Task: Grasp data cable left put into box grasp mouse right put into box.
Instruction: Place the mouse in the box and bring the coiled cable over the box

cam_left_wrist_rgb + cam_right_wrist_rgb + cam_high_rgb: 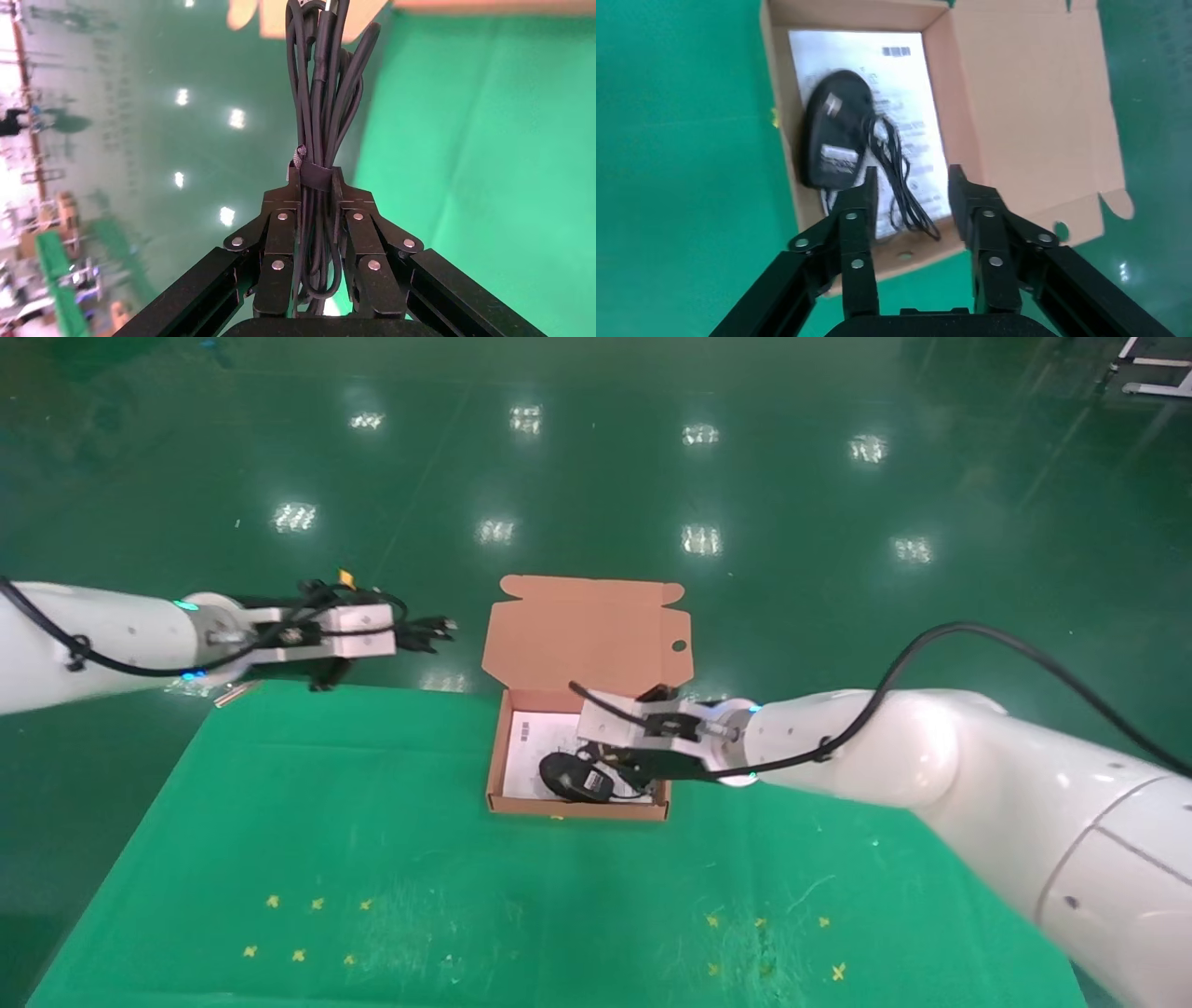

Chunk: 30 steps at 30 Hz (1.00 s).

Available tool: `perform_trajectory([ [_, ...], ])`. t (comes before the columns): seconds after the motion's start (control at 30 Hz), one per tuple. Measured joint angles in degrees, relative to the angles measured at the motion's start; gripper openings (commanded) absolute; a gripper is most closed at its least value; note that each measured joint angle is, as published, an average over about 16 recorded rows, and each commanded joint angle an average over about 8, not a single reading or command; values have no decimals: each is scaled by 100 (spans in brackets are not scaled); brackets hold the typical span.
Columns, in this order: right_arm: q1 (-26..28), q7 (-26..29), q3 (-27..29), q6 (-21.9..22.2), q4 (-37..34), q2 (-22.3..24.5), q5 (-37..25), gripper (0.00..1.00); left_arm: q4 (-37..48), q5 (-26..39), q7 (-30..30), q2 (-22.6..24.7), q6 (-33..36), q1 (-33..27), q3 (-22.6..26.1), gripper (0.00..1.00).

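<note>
Already the mouse (835, 133) lies underside up in the box (497, 770) near the table's (372, 822) far edge, on the white sheet (916, 105), its cord beside it. Above it hangs the right gripper (909, 193), released and empty. Near the far left corner, the left gripper (314, 184) grasps the data cable (323, 84) bundle.

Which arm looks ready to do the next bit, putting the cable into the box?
Probably the left. The left gripper is shut on the data cable, held in the air beside the box. The right gripper is open and empty above the box, and the mouse already lies inside.
</note>
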Motion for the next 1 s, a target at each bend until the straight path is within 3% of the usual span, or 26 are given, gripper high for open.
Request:
perform_trajectory([
  [0.4,337,624,-169,45,1048,1060,-443,100,214,-424,553,577,-452,464,37,0],
  [1.0,809,2475,-501,-92,3084,2590,-1928,100,1116,-1400,1886,1517,-1304,722,380,0],
])
